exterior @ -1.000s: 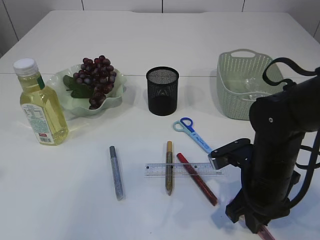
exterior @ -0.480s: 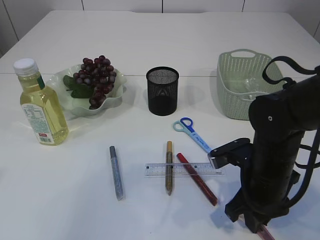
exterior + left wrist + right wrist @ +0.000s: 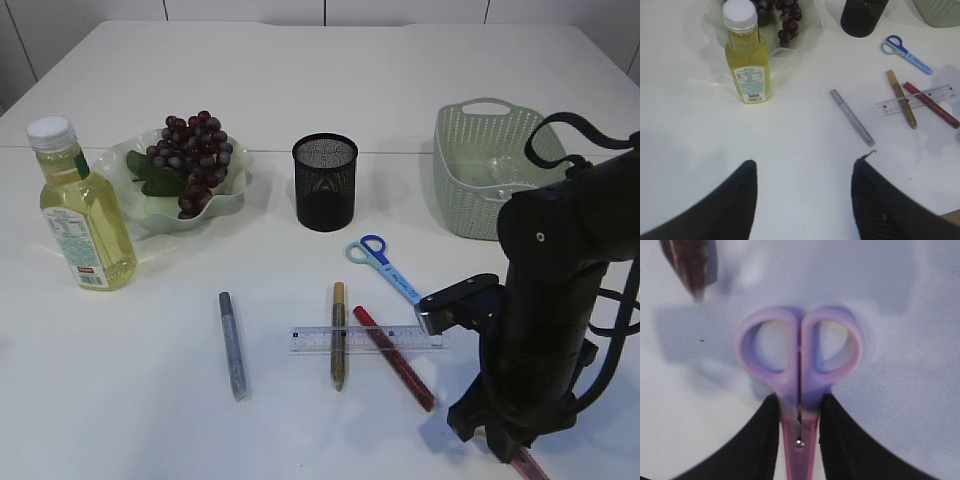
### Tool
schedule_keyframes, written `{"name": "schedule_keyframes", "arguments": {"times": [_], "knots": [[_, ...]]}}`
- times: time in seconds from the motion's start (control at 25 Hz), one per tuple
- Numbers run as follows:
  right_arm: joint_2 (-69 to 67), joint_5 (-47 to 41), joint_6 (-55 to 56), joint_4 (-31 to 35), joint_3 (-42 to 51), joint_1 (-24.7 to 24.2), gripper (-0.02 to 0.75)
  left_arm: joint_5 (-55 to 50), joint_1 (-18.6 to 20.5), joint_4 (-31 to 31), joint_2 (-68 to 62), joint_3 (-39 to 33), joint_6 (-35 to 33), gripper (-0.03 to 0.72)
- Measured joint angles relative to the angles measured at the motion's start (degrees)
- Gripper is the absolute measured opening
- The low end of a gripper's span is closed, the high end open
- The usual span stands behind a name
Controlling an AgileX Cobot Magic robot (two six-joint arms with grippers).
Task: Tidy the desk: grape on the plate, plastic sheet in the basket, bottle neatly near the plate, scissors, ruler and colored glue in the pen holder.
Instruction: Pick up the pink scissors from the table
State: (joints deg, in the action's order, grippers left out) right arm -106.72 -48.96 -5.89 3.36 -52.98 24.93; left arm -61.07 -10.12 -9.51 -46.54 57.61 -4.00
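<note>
My right gripper [image 3: 799, 400] is shut on purple-handled scissors [image 3: 800, 347] in a pink sheath, low at the table's front right [image 3: 505, 445]. My left gripper [image 3: 805, 162] hangs open over bare table. Grapes [image 3: 195, 150] lie on the green plate [image 3: 235, 195], with the yellow bottle [image 3: 85, 215] upright to its left. Blue scissors [image 3: 385, 265], a clear ruler [image 3: 368, 340] and silver [image 3: 233, 345], gold [image 3: 339, 335] and red [image 3: 395, 358] glue pens lie in front of the black pen holder [image 3: 325, 182]. Something clear glints inside the basket [image 3: 490, 180]; whether it is the plastic sheet I cannot tell.
The gold and red pens cross the ruler. The red pen's tip [image 3: 690, 265] lies just beyond the held scissors' handles. The right arm's black body stands between the basket and the table's front edge.
The right arm has stayed in place with the scissors in its jaws. Everything else is where it was.
</note>
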Motion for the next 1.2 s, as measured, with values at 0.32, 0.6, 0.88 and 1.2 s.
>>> {"name": "schedule_keyframes", "arguments": {"times": [0.32,0.6,0.88,1.2], "knots": [[0.0,0.5,0.0,0.0,0.0,0.0,0.239,0.0,0.0,0.0,0.0,0.0,0.0,0.435],[0.0,0.6,0.0,0.0,0.0,0.0,0.239,0.0,0.0,0.0,0.0,0.0,0.0,0.435],[-0.9,0.0,0.0,0.0,-0.5,0.0,0.239,0.0,0.0,0.0,0.0,0.0,0.0,0.435],[-1.0,0.0,0.1,0.0,-0.6,0.0,0.239,0.0,0.0,0.6,0.0,0.0,0.0,0.435]]}}
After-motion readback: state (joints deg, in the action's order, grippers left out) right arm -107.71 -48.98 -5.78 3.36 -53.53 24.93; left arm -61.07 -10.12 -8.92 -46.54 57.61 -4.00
